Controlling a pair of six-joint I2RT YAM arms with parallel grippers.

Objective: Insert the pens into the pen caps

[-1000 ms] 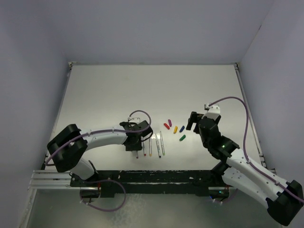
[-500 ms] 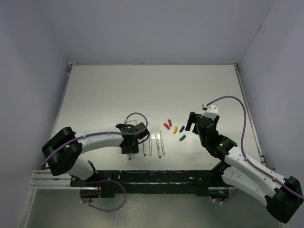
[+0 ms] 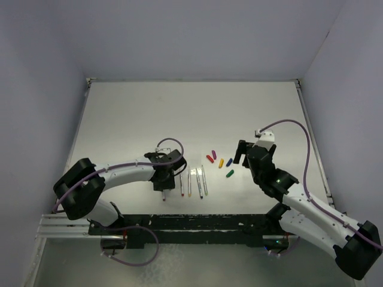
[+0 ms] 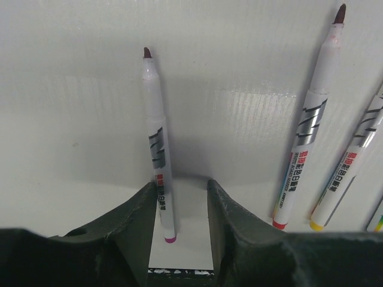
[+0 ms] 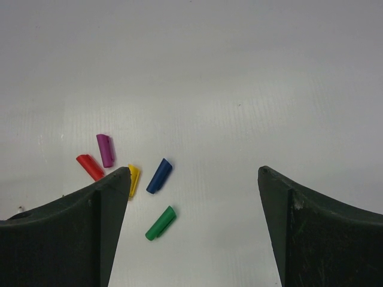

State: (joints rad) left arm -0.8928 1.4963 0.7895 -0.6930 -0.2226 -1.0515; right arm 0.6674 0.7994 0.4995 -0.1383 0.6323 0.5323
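Observation:
Several white pens lie side by side near the front edge. In the left wrist view, the magenta-ended pen (image 4: 157, 143) lies on the table between the fingers of my open left gripper (image 4: 178, 185), touching the left finger. The red-ended pen (image 4: 306, 128) and the yellow-ended pen (image 4: 350, 173) lie to its right. In the top view my left gripper (image 3: 164, 186) sits left of the other pens (image 3: 189, 182). Magenta (image 5: 105, 150), red (image 5: 90, 167), yellow (image 5: 133, 178), blue (image 5: 159, 176) and green (image 5: 160, 223) caps lie loose ahead of my open, empty right gripper (image 5: 194, 170), toward its left finger.
The caps (image 3: 221, 162) sit between the pens and my right gripper (image 3: 241, 154). The white table (image 3: 191, 113) is walled at the back and sides. The black base rail (image 3: 191, 224) runs along the near edge.
My left gripper has shifted a little to the left, and the magenta-ended pen's near end now shows further left with it. The right arm has barely moved.

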